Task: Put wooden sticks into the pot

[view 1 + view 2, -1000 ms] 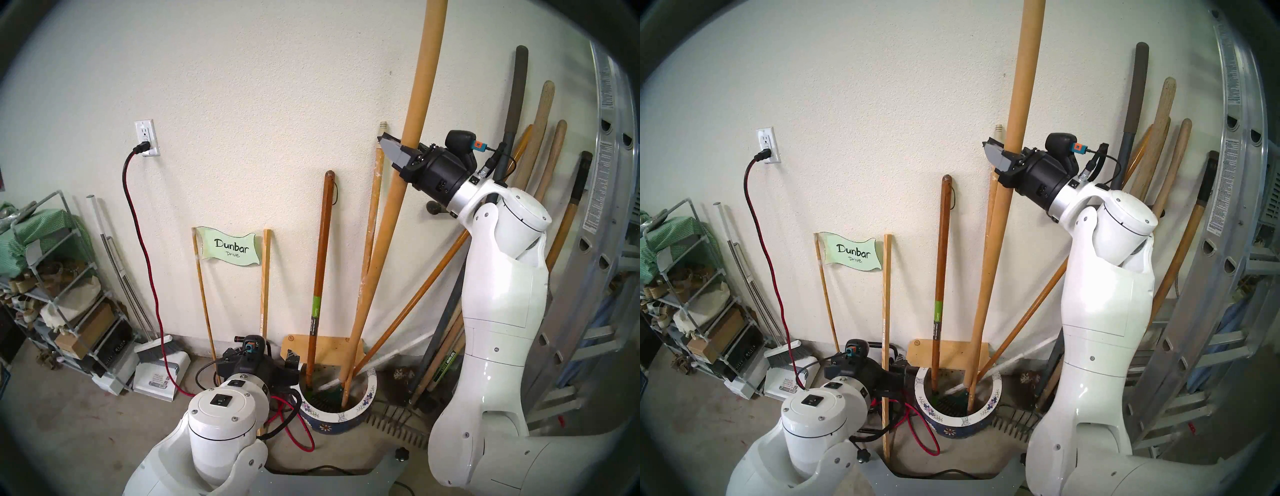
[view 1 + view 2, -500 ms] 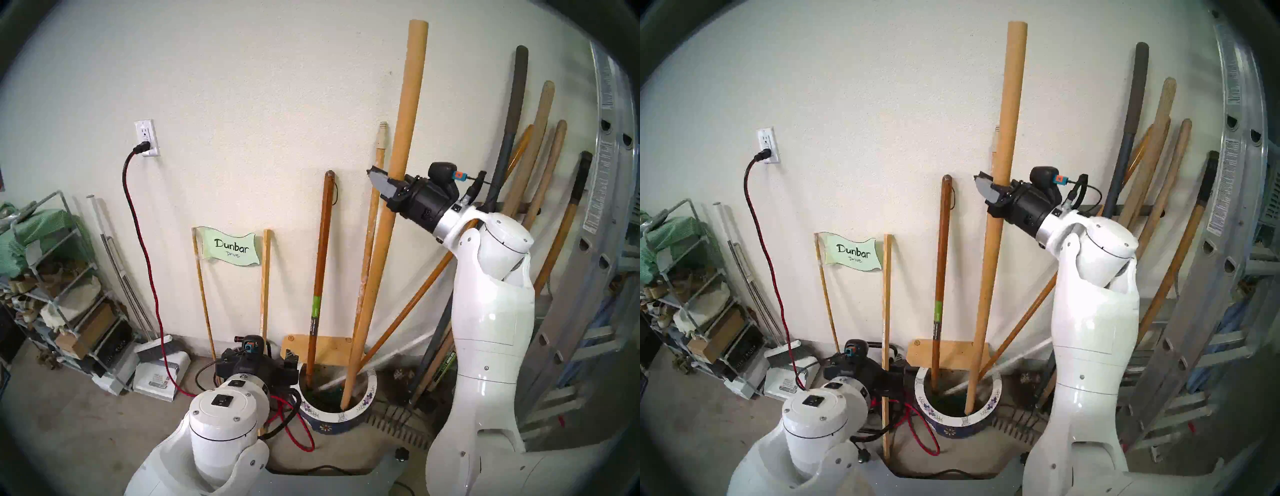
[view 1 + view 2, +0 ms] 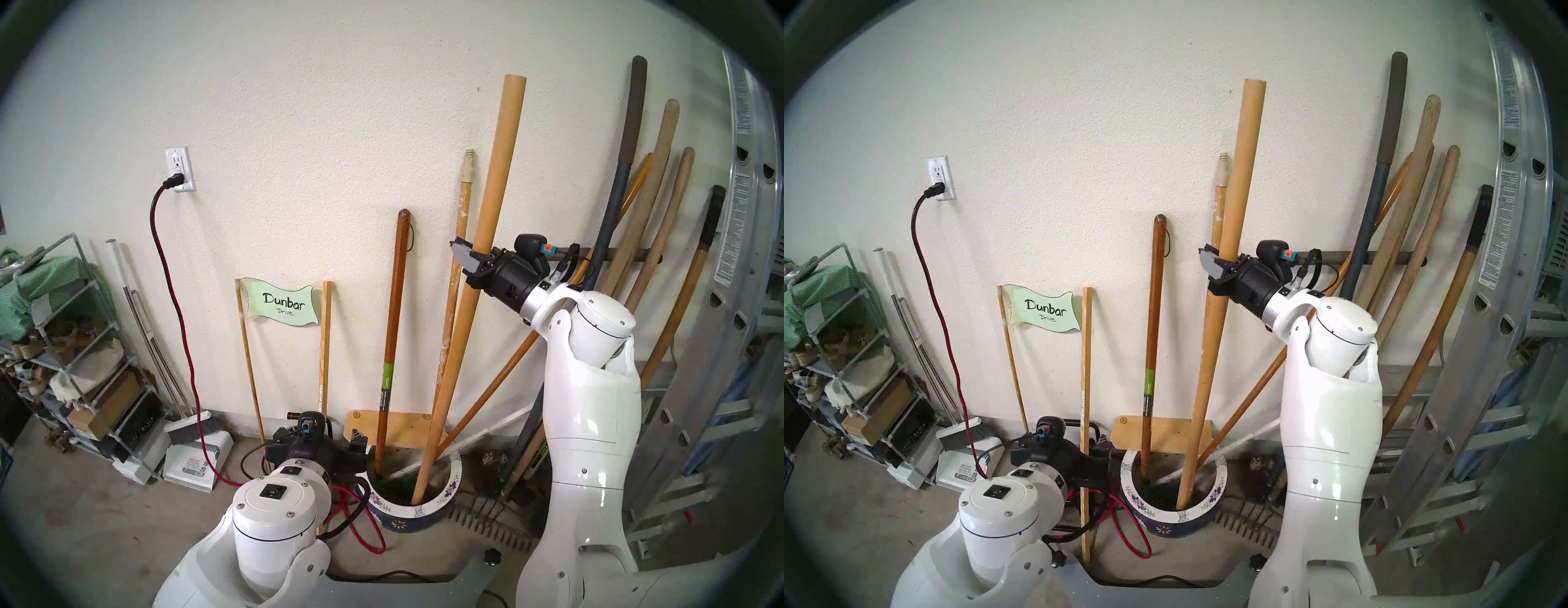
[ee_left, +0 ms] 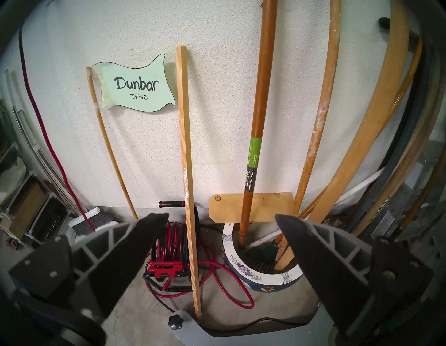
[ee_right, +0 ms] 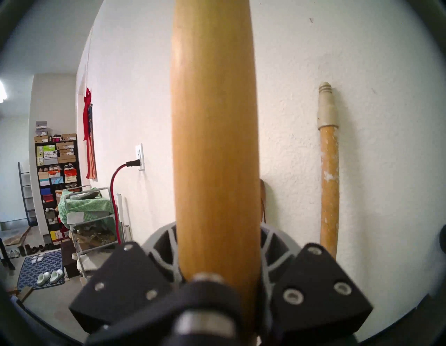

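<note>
While my right gripper point(image 3: 471, 265) is clamped about the plain wooden stick point(image 3: 488, 237), that pole leans slightly, flat top at 12 o'clock, foot down inside the pot point(image 3: 447, 496); where the foot rests is hidden by the rim. Item two: paint-flecked wooden stick point(image 3: 460, 237) with cream threaded tip, just behind the first at about 11 o'clock of my grip, leaning on the wall, lower end lost behind the plain pole and the pot. In my right wrist view the held pole fills the centre and my fingers show on both sides of it. Item three: pot, blue with white flowered rim, on the floor at 6 o'clock of the grip; a dark brown handle point(image 3: 392, 331) and a green rake head point(image 4: 260, 253) also stand in it. My left gripper point(image 4: 222, 232) hangs with jaws spread wide, empty, just beside the pot at its 9 o'clock. Thin square stick point(image 4: 188, 169) crosses between those fingers, farther off.
</note>
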